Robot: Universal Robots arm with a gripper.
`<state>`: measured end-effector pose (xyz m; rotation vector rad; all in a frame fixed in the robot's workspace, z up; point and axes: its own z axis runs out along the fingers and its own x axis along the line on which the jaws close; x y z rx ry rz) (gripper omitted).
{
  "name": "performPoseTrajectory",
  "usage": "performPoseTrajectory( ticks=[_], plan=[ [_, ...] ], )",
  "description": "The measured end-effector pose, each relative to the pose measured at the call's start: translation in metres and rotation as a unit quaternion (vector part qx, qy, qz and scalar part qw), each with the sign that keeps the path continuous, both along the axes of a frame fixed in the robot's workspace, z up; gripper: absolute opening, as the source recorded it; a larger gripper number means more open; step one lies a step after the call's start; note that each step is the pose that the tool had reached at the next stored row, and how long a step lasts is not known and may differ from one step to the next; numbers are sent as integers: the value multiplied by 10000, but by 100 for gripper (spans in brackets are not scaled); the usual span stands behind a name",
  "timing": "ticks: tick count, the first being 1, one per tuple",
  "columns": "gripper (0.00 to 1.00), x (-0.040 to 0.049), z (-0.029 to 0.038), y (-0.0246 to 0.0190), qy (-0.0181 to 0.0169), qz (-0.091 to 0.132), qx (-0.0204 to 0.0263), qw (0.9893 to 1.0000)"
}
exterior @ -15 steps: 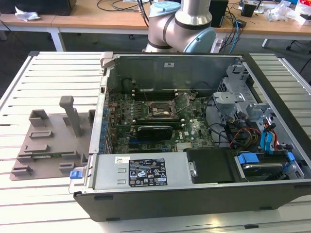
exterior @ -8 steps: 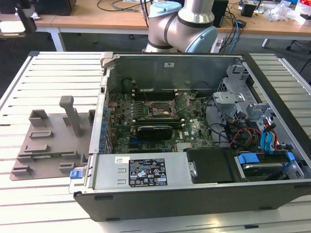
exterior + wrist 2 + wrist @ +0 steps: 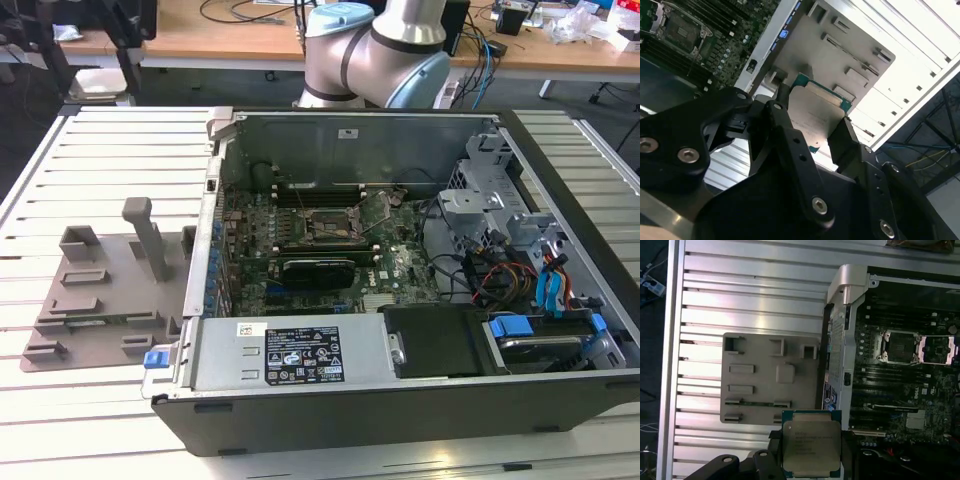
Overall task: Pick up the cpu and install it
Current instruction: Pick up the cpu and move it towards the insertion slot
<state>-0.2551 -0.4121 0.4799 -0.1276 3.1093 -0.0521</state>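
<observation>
**One cpu in hand, socket not yet loaded**

Finding 1. My gripper (image 3: pixel 811 452) is closed on the cpu (image 3: pixel 811 442). In the second wrist view the fingers (image 3: pixel 842 140) press on two opposite edges of the cpu and nothing touches its faces. I judge this grip protects the underside contacts and leaves the chip free to seat flat.

Finding 2. The cpu is level, with its metal top facing up toward the first wrist view. It hangs clear of the surfaces below, above the near edge of the grey tray (image 3: pixel 765 380) and close to the side wall of the computer case (image 3: pixel 400 115).

Finding 3. In the exterior view the tray lies on the slatted table (image 3: pixel 100 150), to the exterior view's left of the case. I take it for the parts holder, set beside the case so the carry is short.

Finding 4. The socket (image 3: pixel 900 347) on the board inside the case is bare, and its cover plate (image 3: pixel 937 350) is swung aside, evidently to receive the chip. Installation is not yet done, as the cpu is well apart from the socket.
</observation>
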Motion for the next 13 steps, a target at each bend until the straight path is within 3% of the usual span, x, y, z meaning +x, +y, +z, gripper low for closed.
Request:
performPoseTrajectory(
  ticks=[6, 13],
  plan=[
    [55, 216, -175, 0, 0, 0, 0, 10000],
    [55, 393, -370, 0, 0, 0, 0, 10000]
  ],
)
